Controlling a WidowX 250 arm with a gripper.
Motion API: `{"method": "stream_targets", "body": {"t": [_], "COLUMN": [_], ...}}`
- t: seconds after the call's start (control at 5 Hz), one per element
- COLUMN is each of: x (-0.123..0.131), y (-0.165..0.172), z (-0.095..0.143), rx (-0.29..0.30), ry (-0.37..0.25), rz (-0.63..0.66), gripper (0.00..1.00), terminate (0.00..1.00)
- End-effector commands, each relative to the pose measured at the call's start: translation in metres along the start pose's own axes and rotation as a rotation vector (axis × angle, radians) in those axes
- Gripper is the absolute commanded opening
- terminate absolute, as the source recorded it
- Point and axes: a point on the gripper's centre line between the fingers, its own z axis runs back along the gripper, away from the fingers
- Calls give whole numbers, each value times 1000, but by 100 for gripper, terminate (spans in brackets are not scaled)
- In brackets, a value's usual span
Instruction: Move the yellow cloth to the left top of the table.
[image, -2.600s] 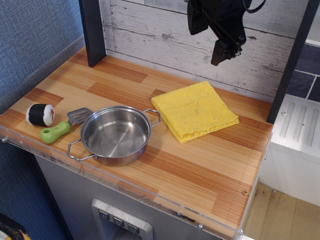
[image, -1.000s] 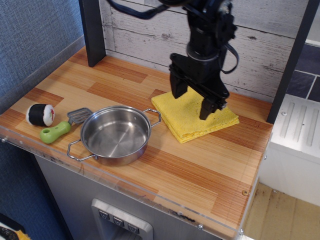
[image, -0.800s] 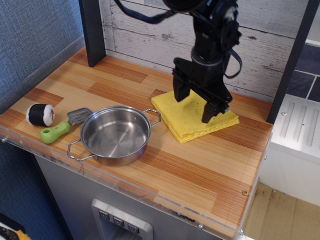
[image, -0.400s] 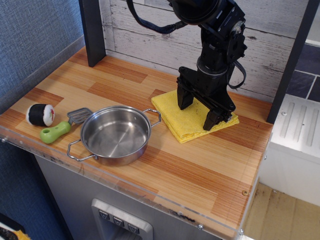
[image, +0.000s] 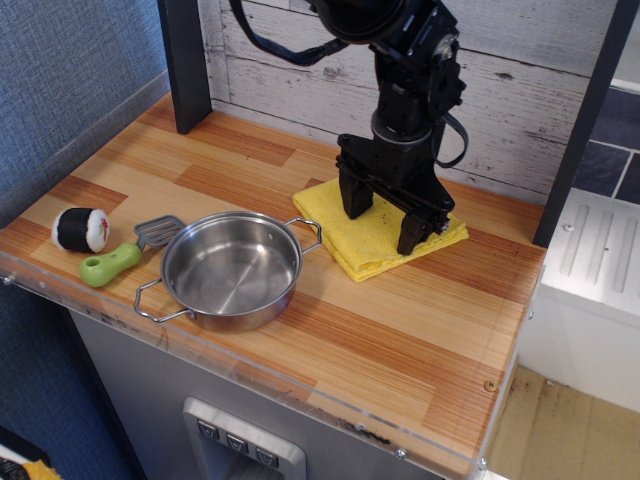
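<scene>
striped wood-plank desk (image: 420, 340), whitewashed plank wall behind. gripper (image: 382, 222) spread wide, fingertips pressing the yellow cloth (image: 372, 245) beneath, nothing clamped.

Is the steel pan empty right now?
Yes, the steel pan shows only its bare shiny bottom, with nothing lying inside it.

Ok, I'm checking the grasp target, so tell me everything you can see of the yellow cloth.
The yellow cloth is bright yellow and textured, folded into a roughly square stack of several layers, its edges showing at the front. It lies flat on the wood-plank table, toward the back right, just right of the steel pan. The black claw stands on top of it, fingers spread apart and pressed into its upper surface, hiding part of the middle.
</scene>
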Motion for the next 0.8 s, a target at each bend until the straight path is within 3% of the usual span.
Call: {"method": "stream_targets", "body": {"t": [0.0,0.6], "x": [-13,-30], "y": [26,98], "z": [3,-7], "rx": [10,3], "ry": [24,56], "rz": [65,174], "gripper": [100,100], "terminate": [0,0]}}
